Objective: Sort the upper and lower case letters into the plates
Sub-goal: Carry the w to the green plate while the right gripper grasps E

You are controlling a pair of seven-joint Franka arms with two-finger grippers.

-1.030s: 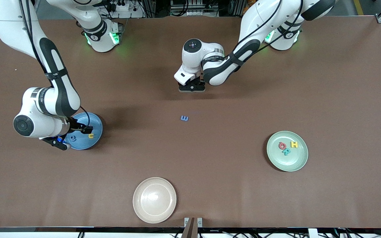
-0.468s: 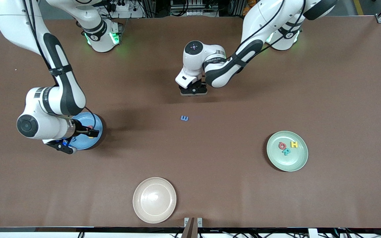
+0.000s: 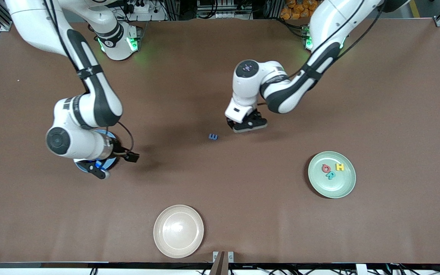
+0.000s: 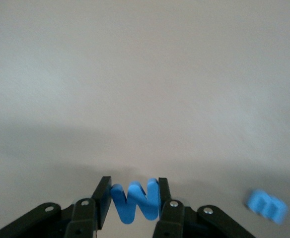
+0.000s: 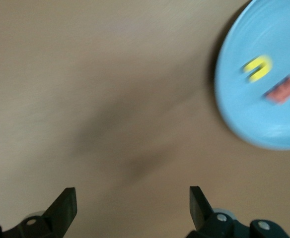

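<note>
Left wrist view: left gripper (image 4: 134,201) jaws pinch blue W (image 4: 135,202) over tabletop (image 3: 243,198) | right gripper (image 5: 132,208) jaws spread beside blue plate (image 5: 264,79)

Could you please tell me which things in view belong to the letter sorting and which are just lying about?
Belonging to the job:
- sky blue round plate
- pale mint green round plate
- small blue letter lying on the table
- blue W-shaped letter in the left gripper
- open right gripper

Lying about:
- cream-beige round plate

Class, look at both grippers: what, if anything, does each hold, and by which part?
Left gripper pinches a blue W letter by its two outer sides. Right gripper is open, holding nothing.
</note>
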